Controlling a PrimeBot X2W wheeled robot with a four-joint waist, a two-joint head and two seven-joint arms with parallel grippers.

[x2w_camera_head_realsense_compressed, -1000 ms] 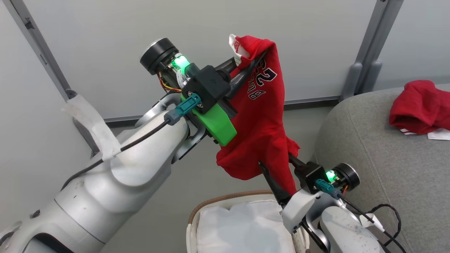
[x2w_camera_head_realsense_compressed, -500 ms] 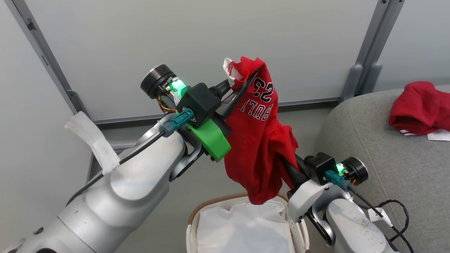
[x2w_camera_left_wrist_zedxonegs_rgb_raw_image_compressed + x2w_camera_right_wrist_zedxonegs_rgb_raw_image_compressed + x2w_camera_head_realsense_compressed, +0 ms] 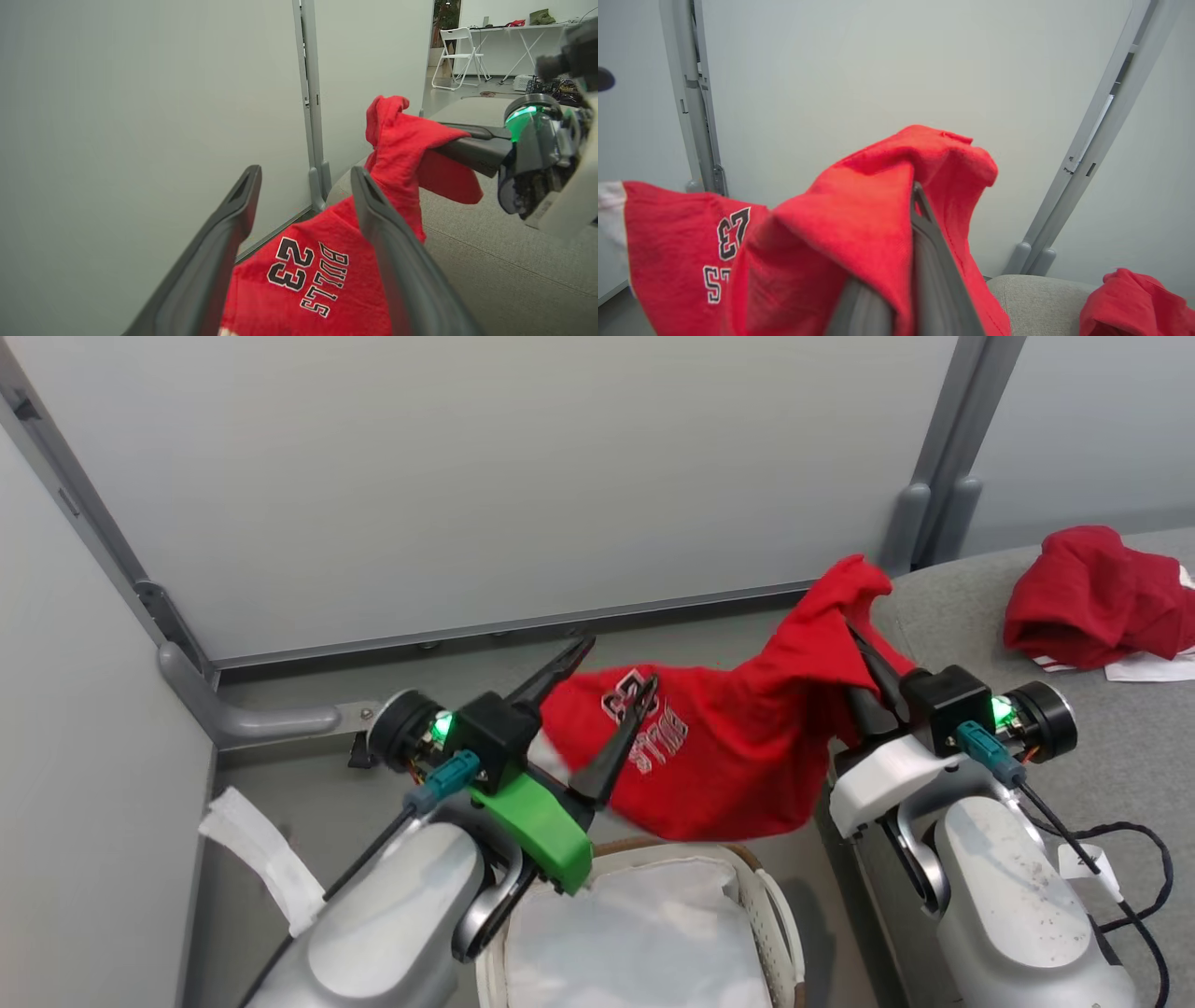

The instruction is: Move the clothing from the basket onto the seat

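we note the right gripper [image 3: 866, 658] pinched shut on the right end of the lettered garment [image 3: 738, 756], the left gripper [image 3: 619, 661] spread wide astride its lettering and holding nothing, the cloth hanging above the basket [image 3: 761, 887], left of the seat [image 3: 1120, 756].

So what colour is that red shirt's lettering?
Black and white on the red jersey, clearest in the left wrist view.

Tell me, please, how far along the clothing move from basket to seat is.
Done: one red garment lies on the seat. In hand: the lettered garment hangs from the shut right end effector; the left end effector is open. Left: laying it on the seat. The basket shows its liner.
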